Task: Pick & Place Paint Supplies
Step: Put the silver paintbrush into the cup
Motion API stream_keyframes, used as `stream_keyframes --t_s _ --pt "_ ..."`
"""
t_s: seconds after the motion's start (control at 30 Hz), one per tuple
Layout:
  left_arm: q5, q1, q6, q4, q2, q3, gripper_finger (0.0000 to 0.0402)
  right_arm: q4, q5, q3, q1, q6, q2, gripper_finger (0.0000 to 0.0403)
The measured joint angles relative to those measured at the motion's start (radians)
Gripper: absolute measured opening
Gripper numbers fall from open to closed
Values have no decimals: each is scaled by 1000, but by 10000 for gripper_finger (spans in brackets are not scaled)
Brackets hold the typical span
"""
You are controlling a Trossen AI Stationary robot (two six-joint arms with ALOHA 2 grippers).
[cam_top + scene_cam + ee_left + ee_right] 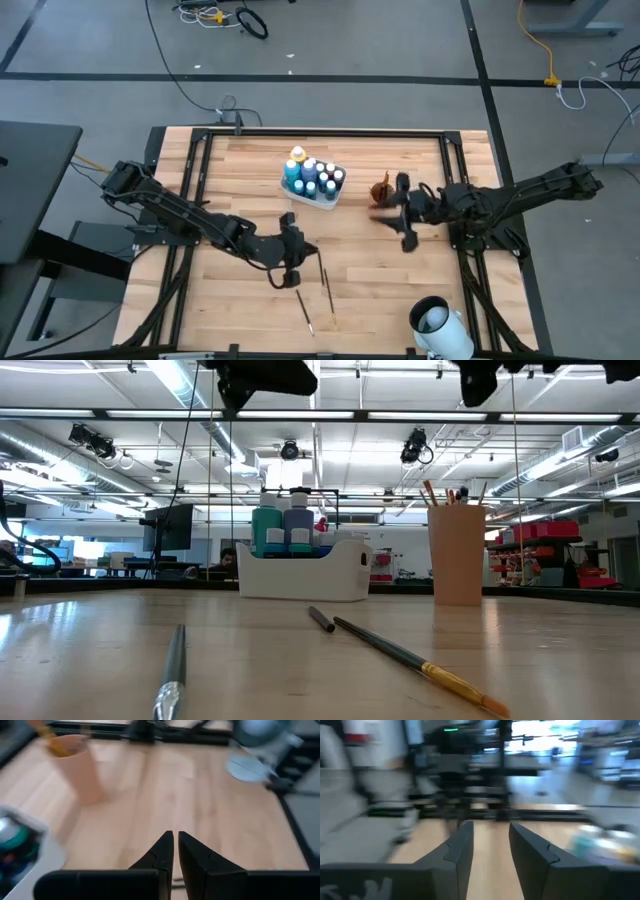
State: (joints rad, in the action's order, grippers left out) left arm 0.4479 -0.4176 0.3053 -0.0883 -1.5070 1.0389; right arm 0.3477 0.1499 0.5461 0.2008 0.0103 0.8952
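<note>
Left pincer (174, 851): its two fingers are sitting almost together with only a thin slit between them, clamped on nothing visible; it is hanging over the bench (240, 190).
Brushes (327, 288): three thin dark-handled ones are lying loose on the wood just beside and ahead of the left pincer; in the low view one is showing a yellow ferrule and pale tip.
Right pincer (490, 851): its fingers are standing apart with nothing between them, hovering just beside the cup (381, 189).
Cup: orange-brown, upright, already carrying several brushes.
Bottles (312, 176): blue, teal and white-capped ones are standing packed in the white tray (300, 195), farther off from both pincers.
Step in hand, as judged: picking up a loose brush.
Doing it well: widening the left fingers, lining them across the handle near its middle, and coming down gently so the brush is not rolling away.
</note>
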Motion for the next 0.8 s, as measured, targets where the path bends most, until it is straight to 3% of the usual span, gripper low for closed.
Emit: stream_keyframes --t_s 0.1,0.2,0.4,0.57,0.8 --pt "-96 -9 -79 1 0 0 32 -4 -131 0 14 13 19 124" --pt "-157 -24 -135 17 0 0 32 1 -194 0 29 5 55 123" --pt "-256 -61 -179 59 0 0 32 11 -192 0 35 -18 153 122" --pt "-329 -80 -196 117 -75 0 34 49 -192 0 35 -14 232 121" --pt "-443 -74 -236 159 -195 -1 74 140 -195 0 35 7 305 120"
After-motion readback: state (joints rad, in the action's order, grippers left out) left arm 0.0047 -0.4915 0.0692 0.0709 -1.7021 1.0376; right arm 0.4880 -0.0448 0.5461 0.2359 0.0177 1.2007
